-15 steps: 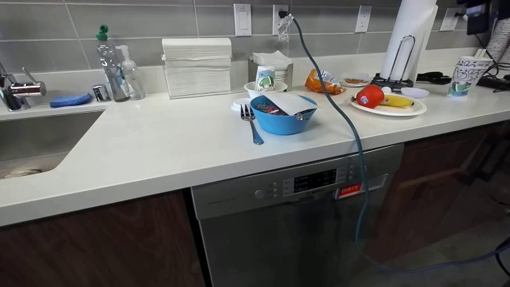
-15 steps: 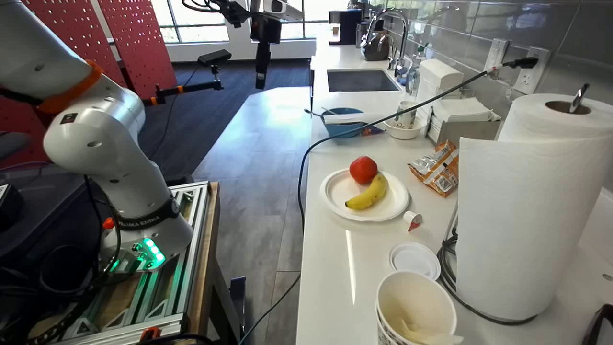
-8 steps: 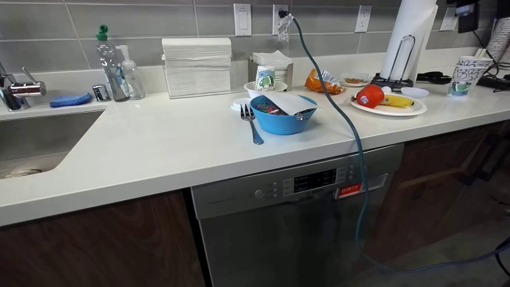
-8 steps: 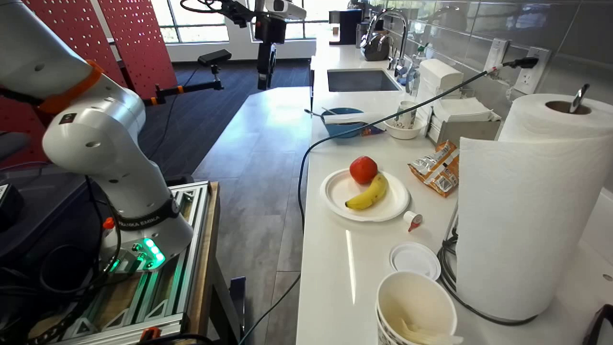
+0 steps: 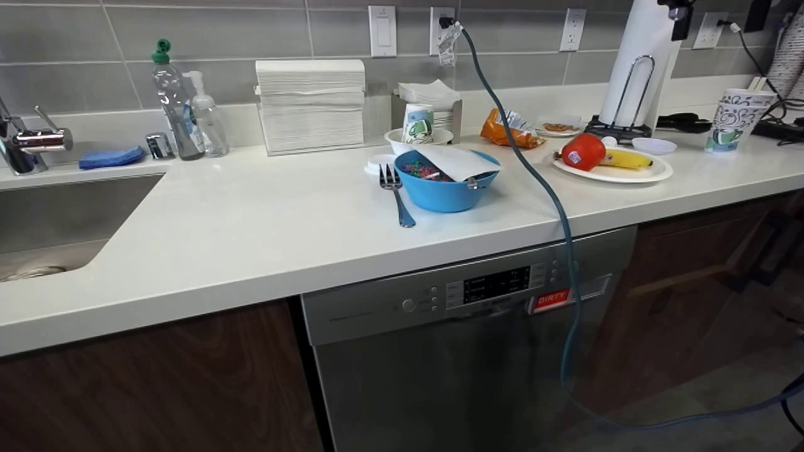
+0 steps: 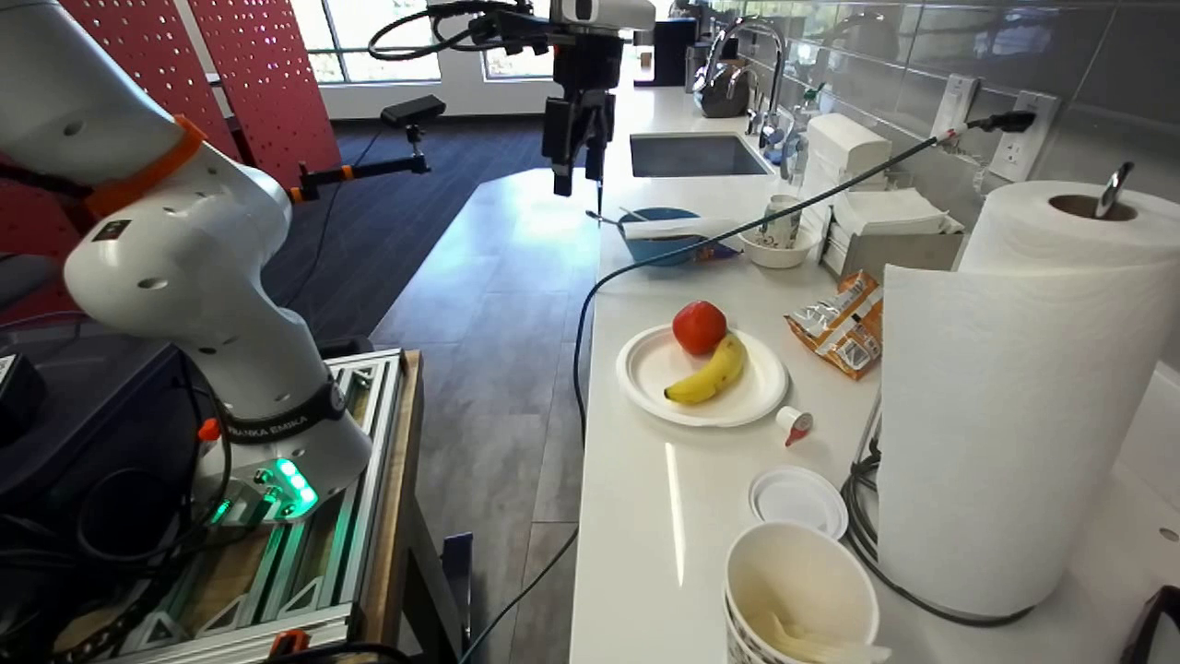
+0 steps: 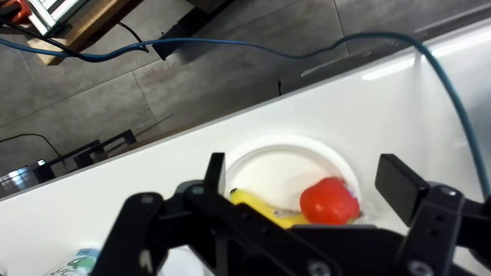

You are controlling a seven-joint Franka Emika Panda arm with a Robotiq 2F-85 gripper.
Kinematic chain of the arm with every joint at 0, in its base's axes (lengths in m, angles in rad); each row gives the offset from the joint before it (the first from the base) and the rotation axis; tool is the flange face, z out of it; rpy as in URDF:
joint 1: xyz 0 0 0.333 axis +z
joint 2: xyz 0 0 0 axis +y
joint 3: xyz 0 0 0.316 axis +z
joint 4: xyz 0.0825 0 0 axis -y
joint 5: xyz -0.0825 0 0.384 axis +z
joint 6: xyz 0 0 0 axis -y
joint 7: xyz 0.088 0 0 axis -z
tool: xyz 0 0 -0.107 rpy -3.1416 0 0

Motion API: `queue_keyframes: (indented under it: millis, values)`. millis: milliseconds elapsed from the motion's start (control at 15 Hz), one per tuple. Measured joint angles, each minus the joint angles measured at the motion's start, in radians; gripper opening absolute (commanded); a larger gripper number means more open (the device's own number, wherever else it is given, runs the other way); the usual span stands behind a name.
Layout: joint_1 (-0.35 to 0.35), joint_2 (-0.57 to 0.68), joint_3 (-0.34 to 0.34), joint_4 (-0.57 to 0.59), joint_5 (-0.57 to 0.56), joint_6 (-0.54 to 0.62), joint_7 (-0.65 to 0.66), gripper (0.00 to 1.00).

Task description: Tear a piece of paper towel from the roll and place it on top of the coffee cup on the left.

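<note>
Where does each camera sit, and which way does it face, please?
Wrist view: mounted behind the open claw, which shows large, looking down at the plate and floor.
In an exterior view, the camera stands near the roll, looking along the counter towards the sink; arm and claw show.
In an exterior view, the camera faces the tiled wall across the counter; only bits of the claw show, top right.
All three share the plate; both exterior views also the sink and roll.

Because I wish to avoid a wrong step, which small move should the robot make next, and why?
Probably bring the tool toward the free edge of the loose sheet on the roll. In an exterior view, the tool hangs apart from the roll, jaws open and holding nothing, while the sheet is not yet torn off.
</note>
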Motion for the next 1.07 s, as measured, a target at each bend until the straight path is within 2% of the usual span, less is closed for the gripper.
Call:
queue_keyframes:
  millis: [400, 1067]
  values:
    - [-0.106, 0.001, -0.05, -0.028, -0.173, 0.167, 0.163, 1.0]
    - [-0.134, 0.006, -0.072, -0.025, -0.207, 0.19, 0.24, 1.0]
